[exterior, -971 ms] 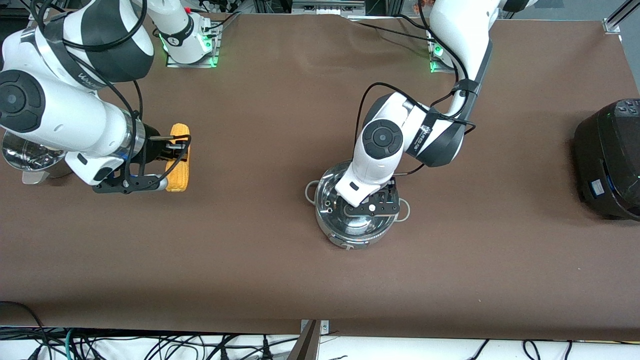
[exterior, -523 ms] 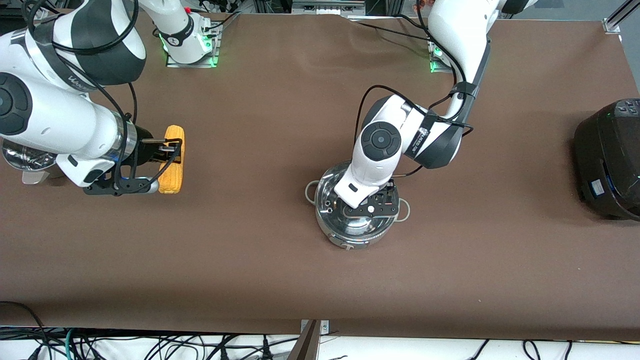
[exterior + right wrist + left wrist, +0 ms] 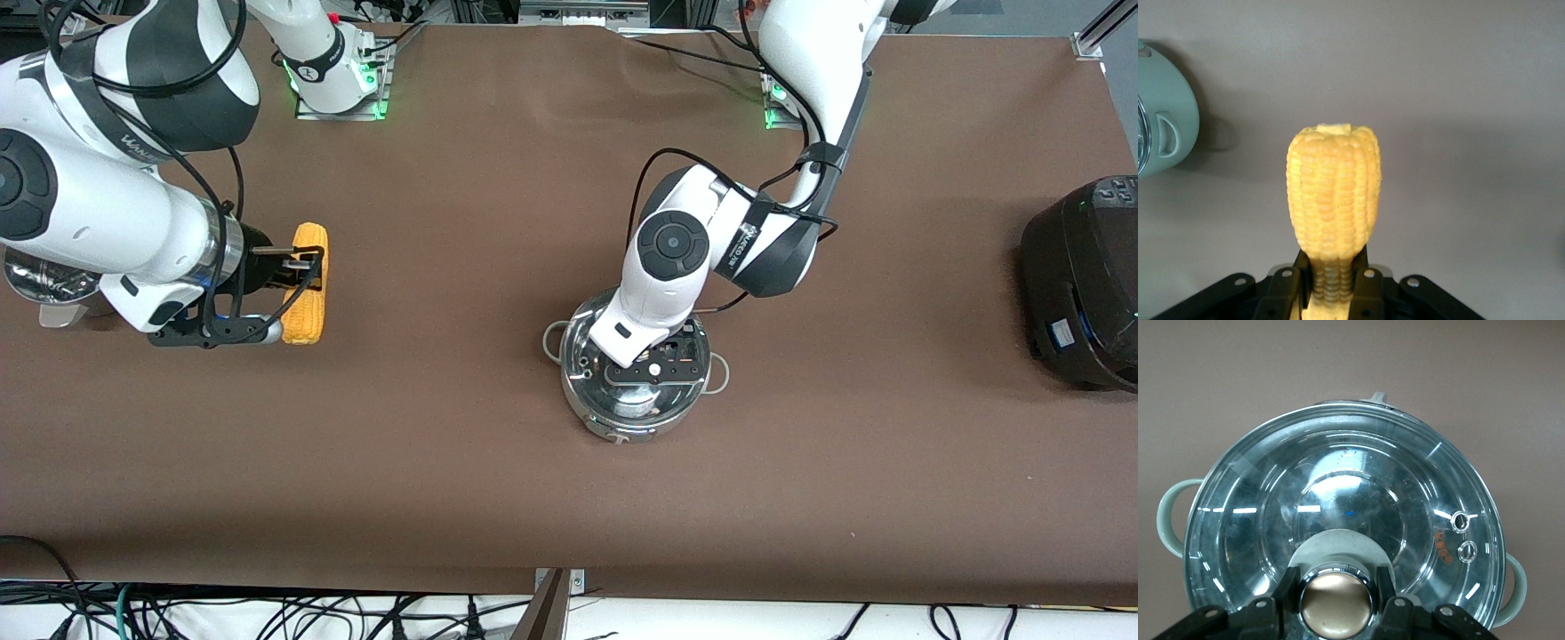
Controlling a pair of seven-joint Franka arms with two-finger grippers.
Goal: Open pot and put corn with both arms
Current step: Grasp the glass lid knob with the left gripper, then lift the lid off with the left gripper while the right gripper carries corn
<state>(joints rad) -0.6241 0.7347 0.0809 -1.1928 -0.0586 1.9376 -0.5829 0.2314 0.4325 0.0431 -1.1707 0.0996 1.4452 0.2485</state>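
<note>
The steel pot (image 3: 622,416) stands mid-table with its glass lid (image 3: 1338,480) on. My left gripper (image 3: 655,363) is down over the lid. In the left wrist view my left gripper (image 3: 1336,590) has its fingers (image 3: 1290,587) pressed on both sides of the round knob (image 3: 1336,608). My right gripper (image 3: 298,269) is shut on the yellow corn cob (image 3: 307,289) and holds it high over the table toward the right arm's end. In the right wrist view the cob (image 3: 1333,193) sticks out from my right gripper (image 3: 1334,283).
A steel steamer (image 3: 40,280) sits half hidden under the right arm; a pale rounded vessel (image 3: 1161,120) shows at the edge of the right wrist view. A large black cooker (image 3: 1085,284) stands at the left arm's end. Pale loop handles (image 3: 1168,520) stick out from the pot.
My right gripper has carried the corn a little toward the right arm's end, then stopped. My left gripper has shifted slightly over the lid and settled on the knob.
</note>
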